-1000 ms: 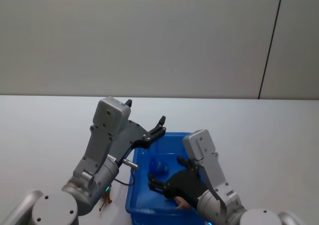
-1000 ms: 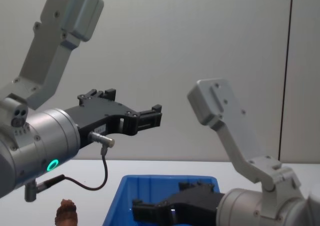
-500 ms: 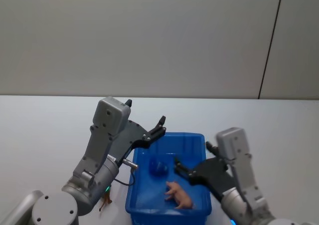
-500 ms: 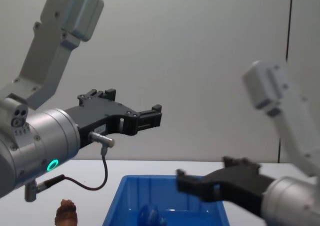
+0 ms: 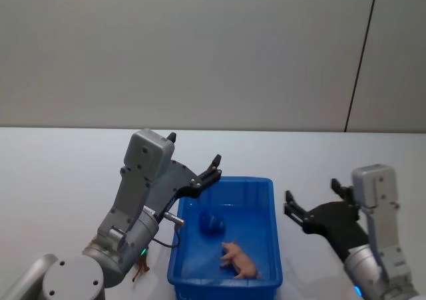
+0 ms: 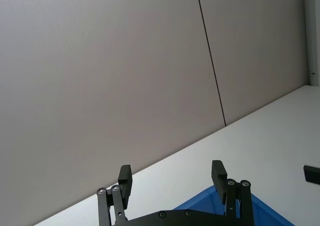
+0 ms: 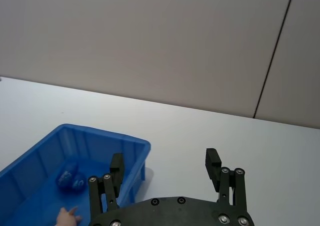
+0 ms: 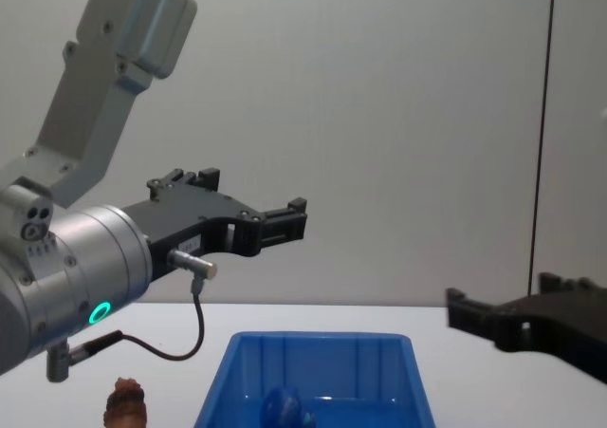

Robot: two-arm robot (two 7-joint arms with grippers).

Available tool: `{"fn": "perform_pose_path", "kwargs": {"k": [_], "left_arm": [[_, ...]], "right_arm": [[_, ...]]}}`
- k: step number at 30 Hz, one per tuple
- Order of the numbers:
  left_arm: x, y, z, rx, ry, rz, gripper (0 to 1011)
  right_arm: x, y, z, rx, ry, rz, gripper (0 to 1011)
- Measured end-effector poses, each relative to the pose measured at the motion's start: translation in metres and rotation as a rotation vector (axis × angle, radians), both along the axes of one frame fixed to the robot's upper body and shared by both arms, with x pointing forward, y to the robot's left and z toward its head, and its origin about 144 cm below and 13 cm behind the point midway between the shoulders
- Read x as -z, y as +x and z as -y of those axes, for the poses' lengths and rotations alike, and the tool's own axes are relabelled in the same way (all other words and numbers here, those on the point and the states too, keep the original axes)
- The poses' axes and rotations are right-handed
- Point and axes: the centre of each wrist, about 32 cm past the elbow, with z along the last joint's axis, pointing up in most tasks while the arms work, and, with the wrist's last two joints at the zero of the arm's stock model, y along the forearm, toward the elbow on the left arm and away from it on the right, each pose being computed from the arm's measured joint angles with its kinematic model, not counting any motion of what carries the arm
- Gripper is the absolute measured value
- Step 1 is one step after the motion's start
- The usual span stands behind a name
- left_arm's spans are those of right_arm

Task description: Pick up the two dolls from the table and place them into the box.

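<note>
Blue ribbed box (image 5: 229, 179) holds rounded blue doll (image 5: 212, 222); left gripper (image 6: 171, 169), right gripper (image 7: 164, 158) both released.

Left gripper (image 6: 171, 171) hangs raised in front of the body, pointing forward, fingers spread wide. Right gripper (image 5: 313, 193) sits lower on the right side, fingers also apart.

Chest view's lower edge across the brown doll (image 8: 126, 403) and the box (image 8: 322, 358)

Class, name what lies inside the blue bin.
A rounded blue doll and a pinkish animal figure lie inside the blue bin. In the head view the left hand covers its far left corner.
</note>
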Motion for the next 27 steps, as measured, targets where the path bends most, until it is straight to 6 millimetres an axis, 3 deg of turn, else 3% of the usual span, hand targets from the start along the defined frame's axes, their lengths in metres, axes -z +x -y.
{"fn": "perform_pose_path", "kwargs": {"k": [13,27], "left_arm": [[0.000,0.000,0.000,-0.001,-0.001,-0.001,1001],[0.005,-0.004,-0.010,-0.051,-0.039,-0.069,1001]], "right_arm": [[-0.002,-0.003,0.020,0.073,0.009,0.007,1001],[-0.003,-0.004,0.027,0.097,0.011,0.010,1001]]}}
